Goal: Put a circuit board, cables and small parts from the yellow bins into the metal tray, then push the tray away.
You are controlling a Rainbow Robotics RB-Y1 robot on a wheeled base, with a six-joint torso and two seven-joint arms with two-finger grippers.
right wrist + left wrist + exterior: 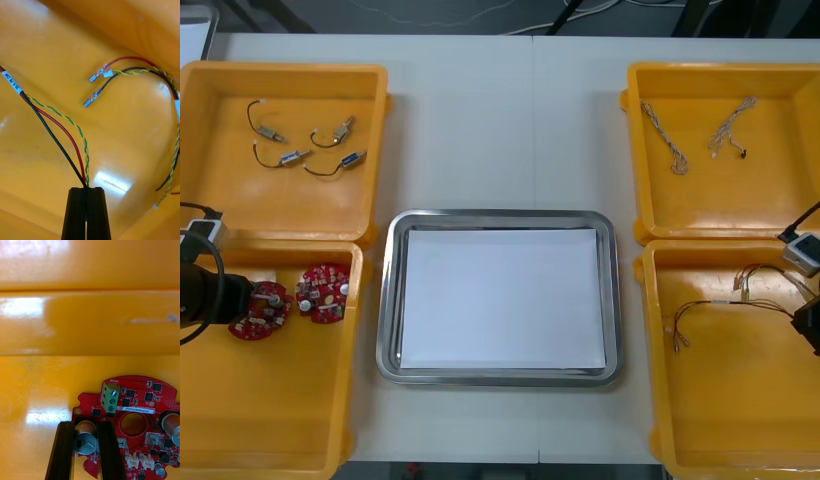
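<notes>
left gripper [85, 424]: low in the left near bin [240, 420], fingers held apart by a silver cylindrical component [85, 444] and pinching it from both sides.
red circuit board [138, 423]: lying flat on the bin floor. The pinched component stands on it near its rim, next to a green terminal block [110, 396].
second circuit board [323, 292]: just beside the gripped one in the same bin, close enough that I cannot tell if their rims touch.
right gripper [86, 189]: in the right near bin [740, 420], fingers pressed almost together on a thin cable.
cable [84, 176]: red, black and twisted yellow-green wires fan out from the fingertips to a white label [13, 84].
other cable [112, 73]: same colours, arcing nearby with its metal terminals [90, 101] free.
metal tray [500, 216]: between the bins, white inside, nothing in it.
far bins: small metal parts [280, 158] with black leads on the left, pale twisted cables [675, 150] on the right.
step in hand: by my reading, both picks are closed and the cable is already off the bin floor, with the board's lift next, so the task is barely begun.
doing it well: raise the board straight up first, since a grip on one component near the rim will likely let it hang tilted. Clear the bin wall before swinging toward the tray.
cable lift: go high enough that the trailing ends leave the bin, and watch for the neighbouring cable snagging along.
placing: lower each close to the white sheet before letting go, board toward one side.
</notes>
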